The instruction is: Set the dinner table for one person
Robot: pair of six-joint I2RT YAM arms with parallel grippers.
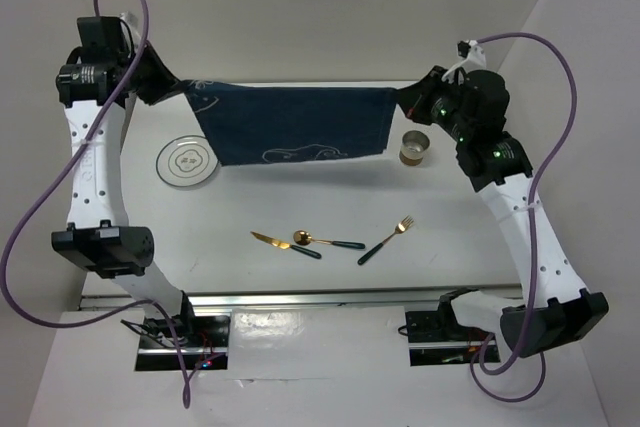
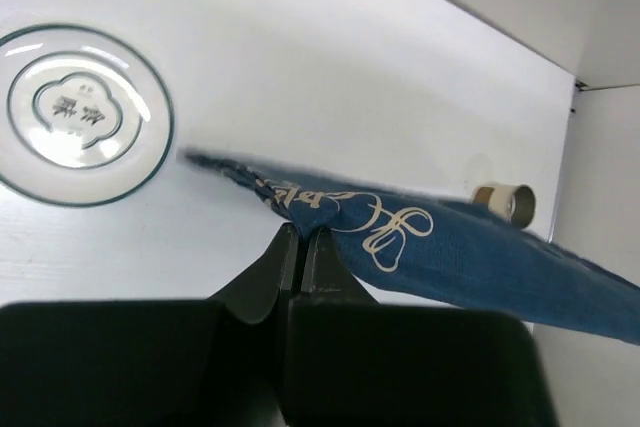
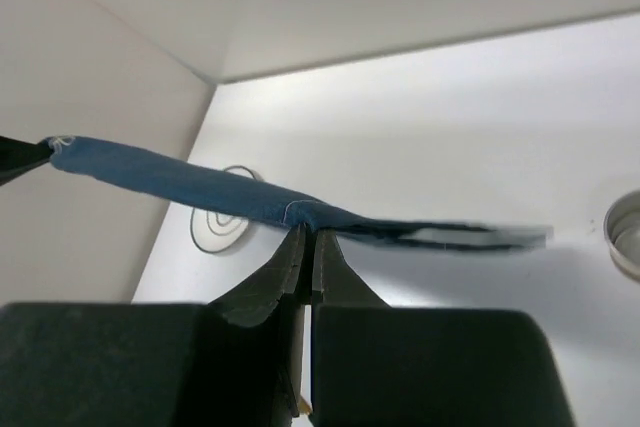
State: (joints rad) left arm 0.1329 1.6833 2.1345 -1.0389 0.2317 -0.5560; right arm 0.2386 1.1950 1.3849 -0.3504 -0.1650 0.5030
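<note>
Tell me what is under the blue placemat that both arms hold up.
Only bare dinner table shows under the lifted placemat; the glass plate and metal cup sit beside it. From above, the cloth hides the strip directly behind it.

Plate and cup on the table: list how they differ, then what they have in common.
The plate is clear glass with a cloud motif; the cup is opaque and metallic. The plate is flat and wide; the cup taller and narrower. The plate lies left, the cup right. Both are round and rest on the dinner table, unheld: the left end effector and right end effector are shut on the placemat.
</note>
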